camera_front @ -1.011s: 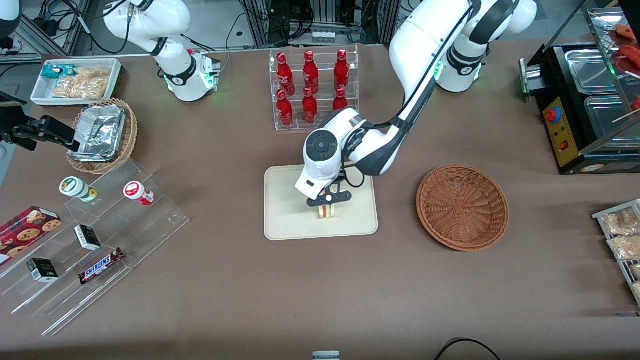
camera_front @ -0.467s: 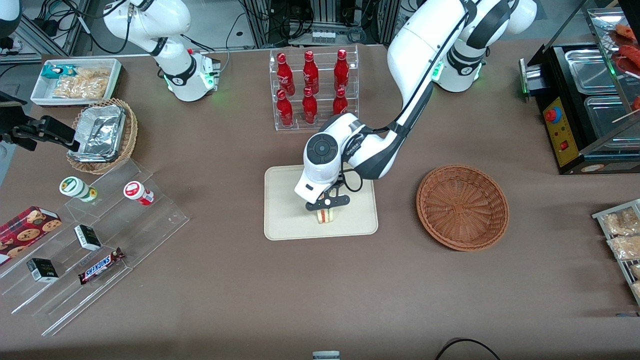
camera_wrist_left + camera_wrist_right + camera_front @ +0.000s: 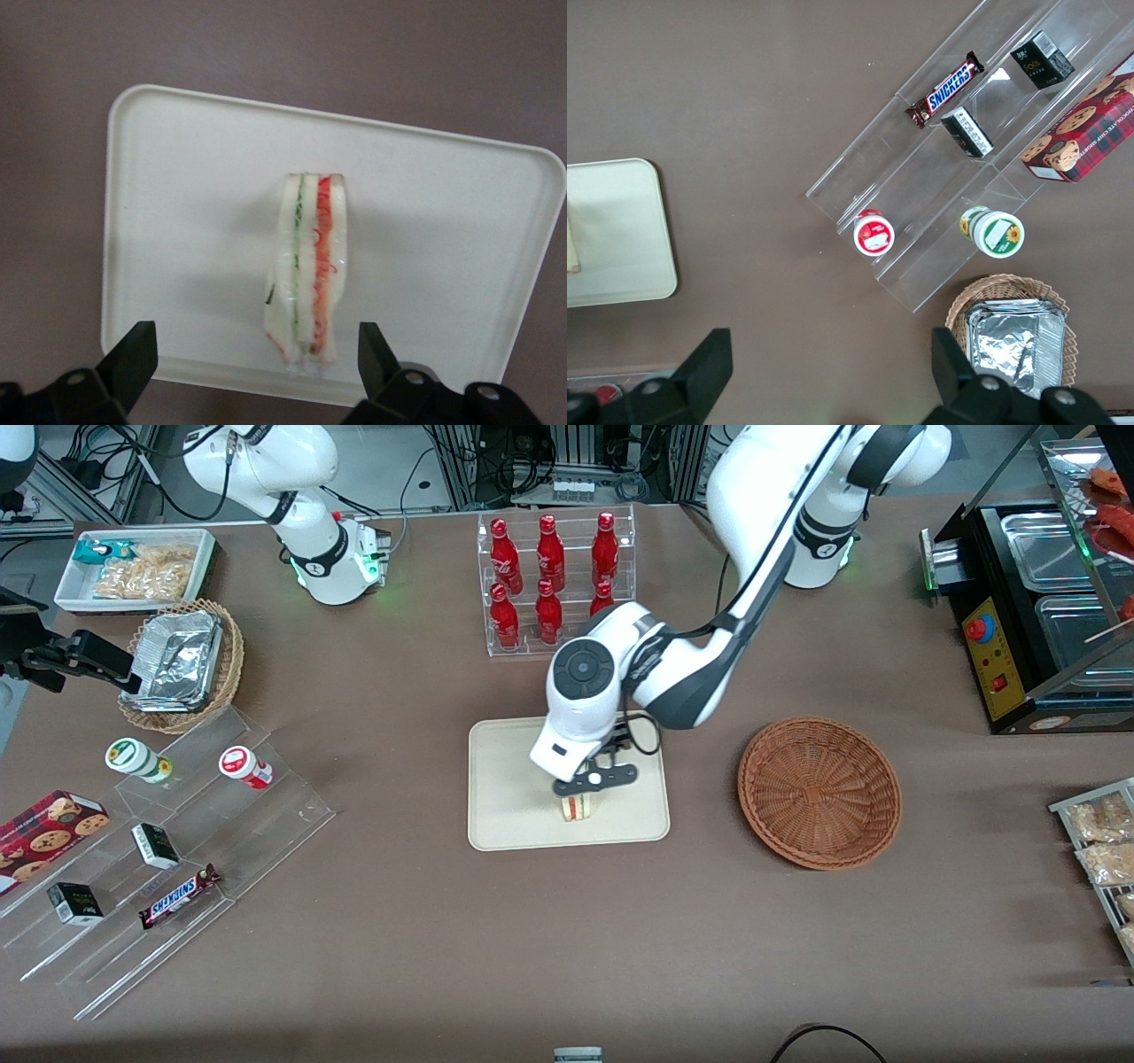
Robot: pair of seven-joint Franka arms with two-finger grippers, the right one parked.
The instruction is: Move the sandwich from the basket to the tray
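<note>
The sandwich point(image 3: 578, 807) stands on its edge on the tray point(image 3: 505, 797), a little toward the 6 o'clock part of it in the front view, and its upper part is hidden there by the claw point(image 3: 595, 779), which hangs just above it. The wrist view shows more: the sandwich point(image 3: 309, 270) with its green and red layers facing the camera, the tray point(image 3: 177, 221) under it, and the claw point(image 3: 257, 354) spread wide, its two dark fingers point(image 3: 133, 354) well clear of the bread on either side and holding nothing. The finger bases are cut off by the frame edge. The basket point(image 3: 819, 791) sits at about 3 o'clock from the tray, apart from it, with nothing visible inside. The surface point(image 3: 532, 939) is a plain brown table top. At 12 o'clock from the tray stands a clear rack of red bottles point(image 3: 551, 576), part of its lower row covered by the arm. Toward the parked arm's end lie clear stepped shelves point(image 3: 168, 841) with a chocolate bar point(image 3: 180, 895) and small boxes. Toward the working arm's end a black food warmer point(image 3: 1036, 611) is cut off by the frame.
</note>
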